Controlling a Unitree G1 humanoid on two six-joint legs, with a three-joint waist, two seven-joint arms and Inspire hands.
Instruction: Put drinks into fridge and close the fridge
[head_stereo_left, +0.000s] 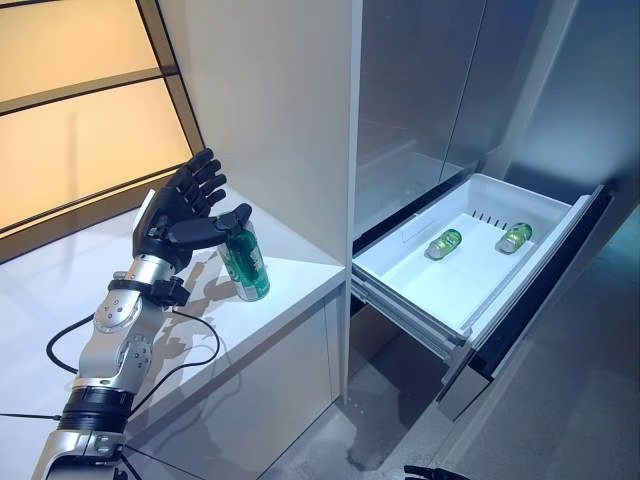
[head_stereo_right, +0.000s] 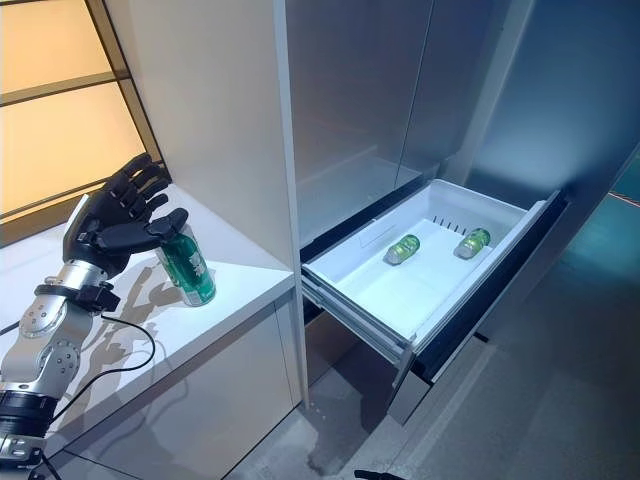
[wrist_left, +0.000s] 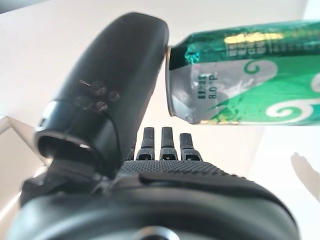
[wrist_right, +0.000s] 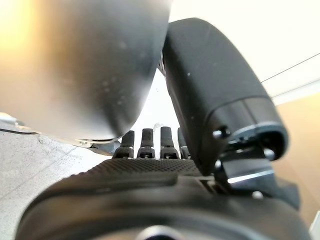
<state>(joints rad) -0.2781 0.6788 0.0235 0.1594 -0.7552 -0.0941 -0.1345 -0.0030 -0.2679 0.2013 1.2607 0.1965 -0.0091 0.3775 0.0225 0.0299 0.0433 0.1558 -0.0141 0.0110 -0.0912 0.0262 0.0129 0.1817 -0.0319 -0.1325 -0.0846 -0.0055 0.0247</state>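
A white tabletop (head_stereo_left: 290, 270) meets a tall white cabinet panel (head_stereo_left: 270, 110). Warm amber window panes (head_stereo_left: 80, 130) glow behind it. Grey concrete floor (head_stereo_left: 560, 400) lies below.

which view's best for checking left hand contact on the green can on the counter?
Left wrist view: the green can fills the upper right of the frame, and the thumb tip of the left hand meets its top rim while the fingers stay straight, off it. Both eye views show the can upright on the white counter, but small.
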